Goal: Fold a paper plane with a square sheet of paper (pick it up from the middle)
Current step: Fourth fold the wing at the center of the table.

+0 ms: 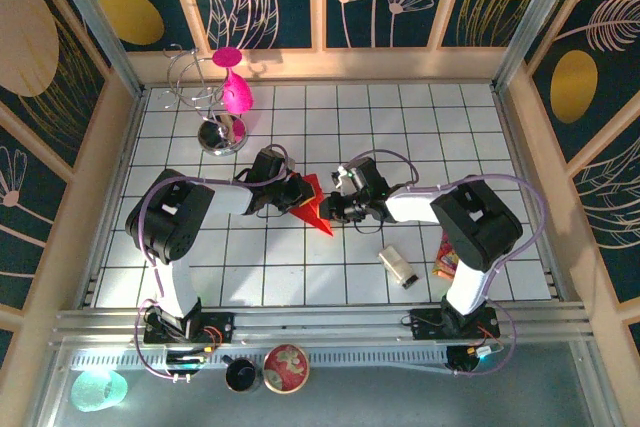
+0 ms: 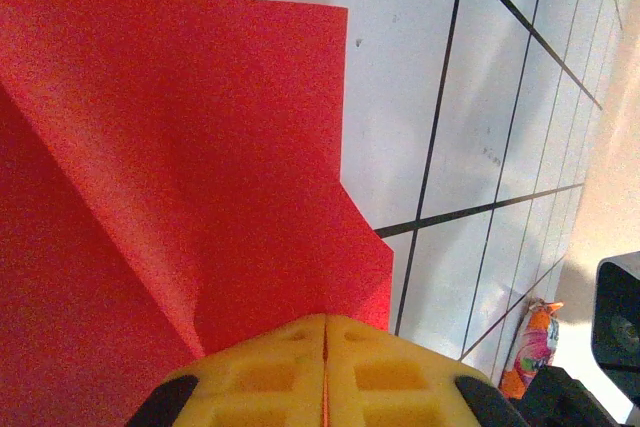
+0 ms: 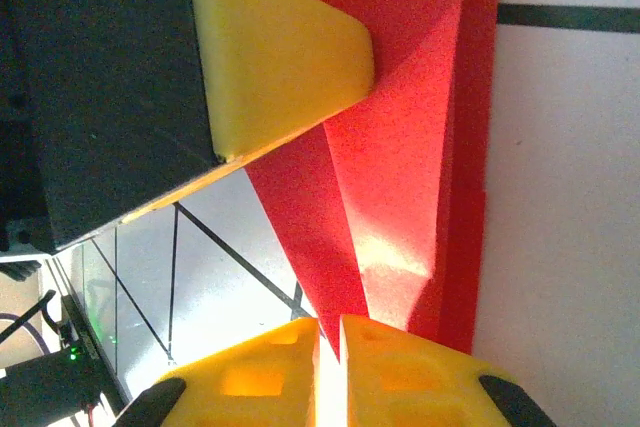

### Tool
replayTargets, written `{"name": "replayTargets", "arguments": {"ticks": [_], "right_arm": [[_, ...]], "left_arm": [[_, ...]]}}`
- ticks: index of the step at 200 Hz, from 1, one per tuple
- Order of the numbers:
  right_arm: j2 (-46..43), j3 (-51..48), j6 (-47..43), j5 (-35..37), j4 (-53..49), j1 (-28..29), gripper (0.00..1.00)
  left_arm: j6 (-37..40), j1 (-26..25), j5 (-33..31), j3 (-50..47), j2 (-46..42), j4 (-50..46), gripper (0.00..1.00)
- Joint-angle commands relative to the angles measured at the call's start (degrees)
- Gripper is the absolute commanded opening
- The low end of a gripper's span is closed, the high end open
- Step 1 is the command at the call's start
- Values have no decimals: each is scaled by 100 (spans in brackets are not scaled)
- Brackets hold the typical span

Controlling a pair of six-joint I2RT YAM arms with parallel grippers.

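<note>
The square sheet of paper (image 1: 316, 211) is bright red and folded into a creased, pointed wedge at mid-table, its tip toward the near right. My left gripper (image 1: 297, 192) meets it from the left. In the left wrist view the left gripper (image 2: 325, 323) is shut, a thin red edge pinched between its yellow pads, with folded layers of paper (image 2: 200, 147) spreading beyond. My right gripper (image 1: 330, 209) meets it from the right. In the right wrist view the right gripper (image 3: 330, 329) has its jaws a narrow slit apart, the paper's (image 3: 400, 147) crease running into the slit. A left finger (image 3: 275, 57) rests on the paper's far part.
A magenta goblet (image 1: 236, 89) and a wire stand on a shiny base (image 1: 222, 135) stand at the back left. A small silvery packet (image 1: 398, 265) and a printed snack packet (image 1: 445, 257) lie at the near right. A dark cup (image 1: 240, 375) and a round tin (image 1: 286, 367) sit below the rail.
</note>
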Motion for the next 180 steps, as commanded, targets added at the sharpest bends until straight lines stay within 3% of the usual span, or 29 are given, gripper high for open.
{"name": "replayTargets", "arguments": {"ticks": [1, 180], "right_arm": [[90, 113, -122, 87, -90, 12, 14], [282, 56, -100, 226, -247, 3, 13]], "left_arm": [[10, 1, -58, 113, 151, -170, 8], [71, 4, 17, 153, 279, -144, 9]]}}
